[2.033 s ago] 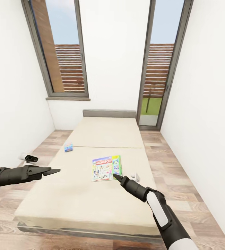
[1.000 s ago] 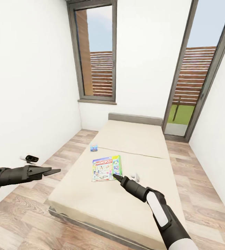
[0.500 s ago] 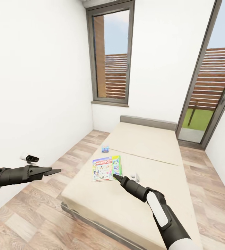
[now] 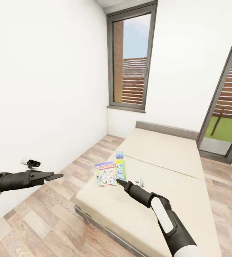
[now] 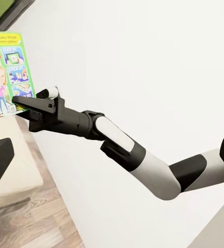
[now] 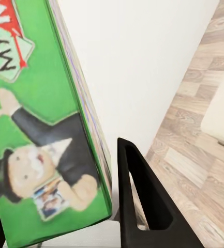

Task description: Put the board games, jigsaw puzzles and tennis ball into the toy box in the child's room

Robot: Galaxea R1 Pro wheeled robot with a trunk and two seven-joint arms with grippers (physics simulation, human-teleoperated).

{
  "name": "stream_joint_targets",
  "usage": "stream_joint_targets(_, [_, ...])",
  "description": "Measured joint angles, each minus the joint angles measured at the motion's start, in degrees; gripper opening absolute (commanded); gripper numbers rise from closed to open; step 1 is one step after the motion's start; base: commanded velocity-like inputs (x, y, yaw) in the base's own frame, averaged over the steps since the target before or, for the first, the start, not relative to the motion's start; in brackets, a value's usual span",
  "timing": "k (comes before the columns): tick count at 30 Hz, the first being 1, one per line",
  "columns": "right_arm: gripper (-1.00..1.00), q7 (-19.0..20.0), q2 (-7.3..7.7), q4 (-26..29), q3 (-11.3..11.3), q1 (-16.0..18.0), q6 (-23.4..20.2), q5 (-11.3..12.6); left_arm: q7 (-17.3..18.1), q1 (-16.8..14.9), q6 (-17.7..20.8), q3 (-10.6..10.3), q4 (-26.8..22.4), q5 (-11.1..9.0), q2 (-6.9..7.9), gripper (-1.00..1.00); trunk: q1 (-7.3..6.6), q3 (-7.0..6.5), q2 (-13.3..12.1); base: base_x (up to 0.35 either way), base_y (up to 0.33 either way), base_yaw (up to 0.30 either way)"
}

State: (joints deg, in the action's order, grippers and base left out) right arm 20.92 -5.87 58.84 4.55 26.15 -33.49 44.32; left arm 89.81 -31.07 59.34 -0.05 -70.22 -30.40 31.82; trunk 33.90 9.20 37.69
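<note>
My right gripper (image 4: 118, 182) is shut on the edge of a green-and-white board game (image 4: 110, 172) and holds it up over the bed (image 4: 173, 157). In the right wrist view the green box (image 6: 44, 129) sits clamped beside a black finger (image 6: 143, 201). The left wrist view shows the same box (image 5: 5, 67) with the right gripper (image 5: 23, 104) on it. A small blue board game (image 4: 119, 154) lies on the beige mattress near its left edge. My left gripper (image 4: 55, 175) hangs open and empty over the floor at the left.
A white wall (image 4: 40, 89) stands close on the left. A tall window (image 4: 132, 60) and a glass door (image 4: 230, 107) are behind the bed. Wood-plank floor (image 4: 58, 214) runs between the wall and the bed.
The whole view has swung to the left, so the bed and windows now sit further right. Both arms and the held game keep their places in the picture.
</note>
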Motion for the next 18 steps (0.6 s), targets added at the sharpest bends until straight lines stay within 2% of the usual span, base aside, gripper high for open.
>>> stream_joint_targets(18, [-1.0,0.0,0.0,-0.2,0.0,0.0,3.2,0.1,0.0,0.0,0.0,0.0,0.0,0.0,-0.02,1.0,-3.96,-4.18,-7.2,0.0,0.0,0.24])
